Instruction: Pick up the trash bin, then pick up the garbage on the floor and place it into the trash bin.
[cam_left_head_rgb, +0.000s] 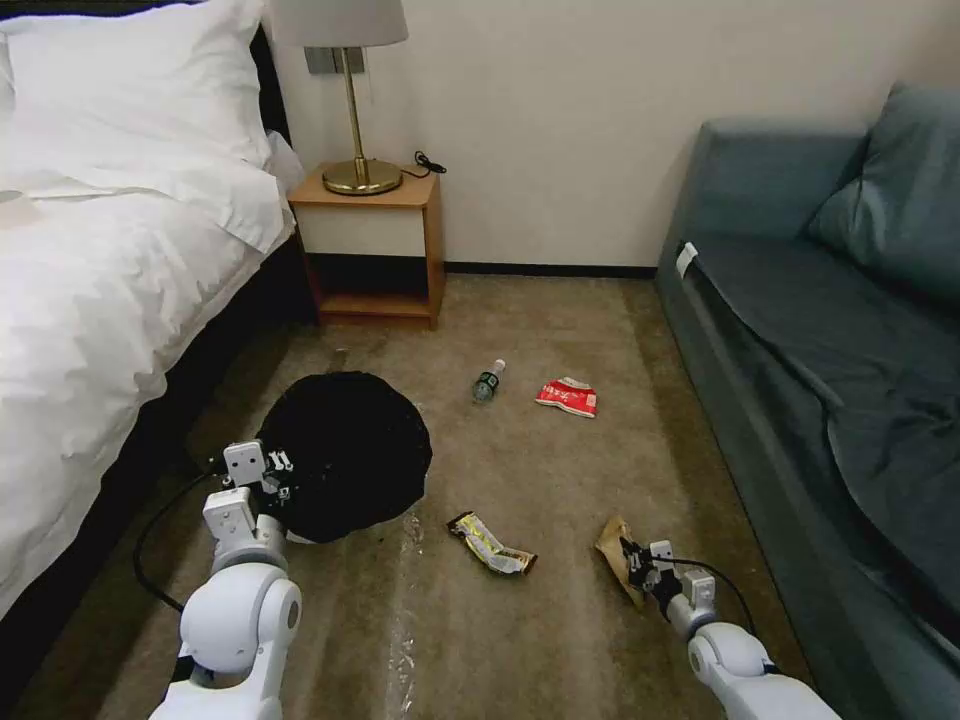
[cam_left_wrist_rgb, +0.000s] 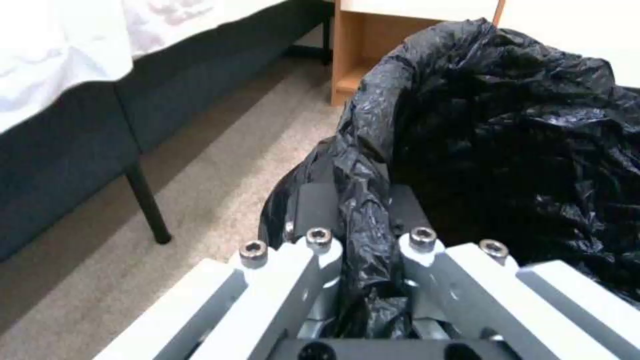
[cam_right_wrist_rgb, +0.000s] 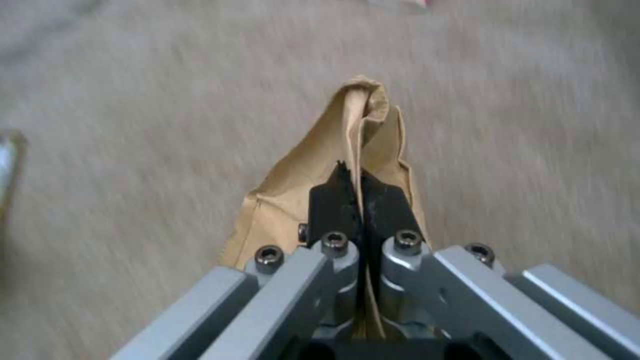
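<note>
Item one, trash bin (cam_left_head_rgb: 350, 455): black-lined, held at its near rim by the left gripper (cam_left_head_rgb: 278, 478), jaws clamped on a fold of the black bag (cam_left_wrist_rgb: 363, 200) over the rim; it sits low over the carpet (cam_left_head_rgb: 560, 480) beside the bed (cam_left_head_rgb: 90, 300); whether it is clear of the floor cannot be told. Item two, brown paper bag (cam_left_head_rgb: 615, 555): pinched by the right gripper (cam_left_head_rgb: 632, 565), jaws together on a thin fold of the paper, low near the carpet by the sofa (cam_left_head_rgb: 820, 330). Items three to five, lying loose on the carpet: yellow-black wrapper (cam_left_head_rgb: 490, 543) between the two arms; clear bottle (cam_left_head_rgb: 488, 381) and red-and-white packet (cam_left_head_rgb: 568, 396) farther off, toward the nightstand (cam_left_head_rgb: 370, 245). Step in hand, as judged: carrying the paper bag across to the bin. Handling note: the hold is on a thin edge of crumpled paper, so a slow, level carry should keep it from tearing or slipping; bring it well over the black opening before release, passing above the wrapper, not through it. The bin should be kept steady and its mouth upward, since the grip is on liner as much as rim and the bag could pull loose.
</note>
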